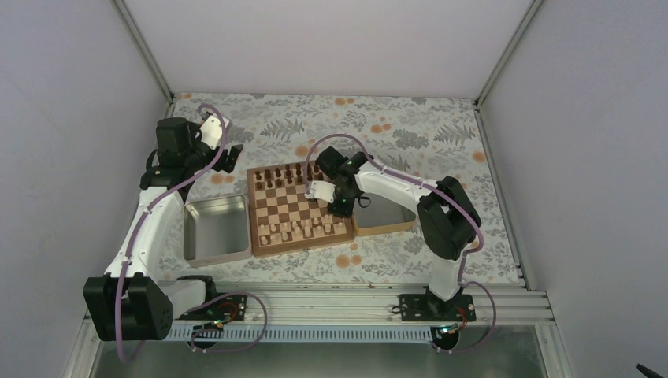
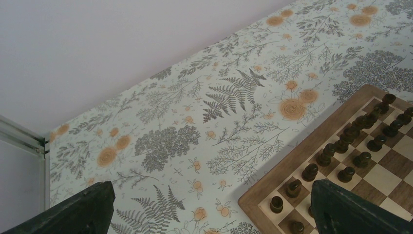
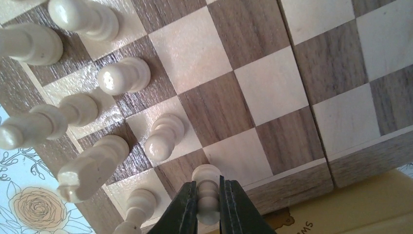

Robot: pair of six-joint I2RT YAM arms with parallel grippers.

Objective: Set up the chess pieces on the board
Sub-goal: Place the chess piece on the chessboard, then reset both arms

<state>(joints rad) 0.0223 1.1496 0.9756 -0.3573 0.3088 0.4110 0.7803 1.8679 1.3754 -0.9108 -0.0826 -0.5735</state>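
Note:
The board lies mid-table, with dark pieces along its far rows and pale chess pieces along its near rows. My right gripper hovers over the board's right side. In the right wrist view it is shut on a pale pawn, held just above a dark square of the board near the border. Other pale pieces stand close to its left. My left gripper is open and empty, beyond the board's far left corner. In the left wrist view it is above the tablecloth.
A shiny metal tray sits against the board's left edge. A wooden-rimmed tray sits against its right edge, under my right arm. The left wrist view shows the board's corner with dark pieces. White walls enclose the floral tablecloth.

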